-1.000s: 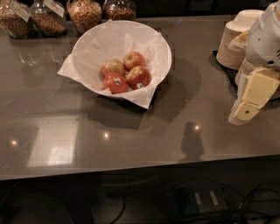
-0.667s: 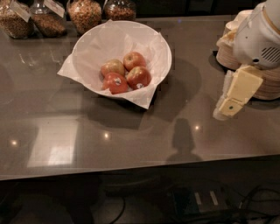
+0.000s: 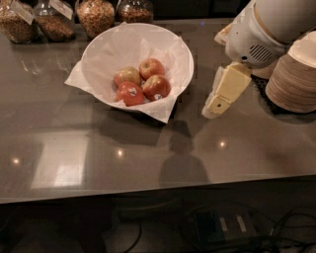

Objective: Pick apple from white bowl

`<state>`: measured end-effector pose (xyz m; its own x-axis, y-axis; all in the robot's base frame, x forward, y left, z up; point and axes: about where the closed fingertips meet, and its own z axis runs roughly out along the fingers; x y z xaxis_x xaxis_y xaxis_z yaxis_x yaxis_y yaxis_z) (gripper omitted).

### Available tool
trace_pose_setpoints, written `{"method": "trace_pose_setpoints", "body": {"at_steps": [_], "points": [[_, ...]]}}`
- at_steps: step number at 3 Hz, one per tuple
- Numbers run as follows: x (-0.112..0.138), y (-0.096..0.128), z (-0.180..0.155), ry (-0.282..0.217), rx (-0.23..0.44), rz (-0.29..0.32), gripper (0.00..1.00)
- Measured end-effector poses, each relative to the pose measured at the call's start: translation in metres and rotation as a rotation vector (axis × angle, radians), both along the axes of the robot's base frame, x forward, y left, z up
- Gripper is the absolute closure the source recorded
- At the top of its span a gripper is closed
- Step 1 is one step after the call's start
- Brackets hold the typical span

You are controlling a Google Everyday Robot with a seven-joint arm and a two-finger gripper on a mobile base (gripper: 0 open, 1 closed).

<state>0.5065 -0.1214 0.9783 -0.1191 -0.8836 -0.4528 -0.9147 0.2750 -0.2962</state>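
The white bowl (image 3: 106, 52) stands on the dark counter at the back left, lined with crumpled white paper that sticks out over its rim. Several apples lie in it. The dull red apple (image 3: 156, 87) with a white sticker low on its side lies at the front right of the pile. A brighter orange-red apple (image 3: 131, 94) lies to its left, with a yellow-green one (image 3: 127, 75) and a red one (image 3: 151, 68) behind. My gripper (image 3: 216, 105) hangs above the counter just right of the bowl, pointing down and to the left, clear of the apples.
Several glass jars of grains (image 3: 95, 15) line the back left edge. A stack of beige paper bowls (image 3: 295, 74) stands at the right, close behind my arm (image 3: 266, 29). The counter's front edge (image 3: 158, 190) runs across the bottom, with cables below.
My arm and gripper have moved left across the counter, from the right edge to just beside the bowl. The apples and the bowl have not moved.
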Motion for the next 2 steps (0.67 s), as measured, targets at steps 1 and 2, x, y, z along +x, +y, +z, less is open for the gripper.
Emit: {"method": "trace_pose_setpoints", "body": {"at_steps": [1, 2], "points": [[0.025, 0.026, -0.001, -0.029, 0.023, 0.003, 0.00], [0.066, 0.068, -0.006, -0.080, 0.017, 0.030, 0.00]]}}
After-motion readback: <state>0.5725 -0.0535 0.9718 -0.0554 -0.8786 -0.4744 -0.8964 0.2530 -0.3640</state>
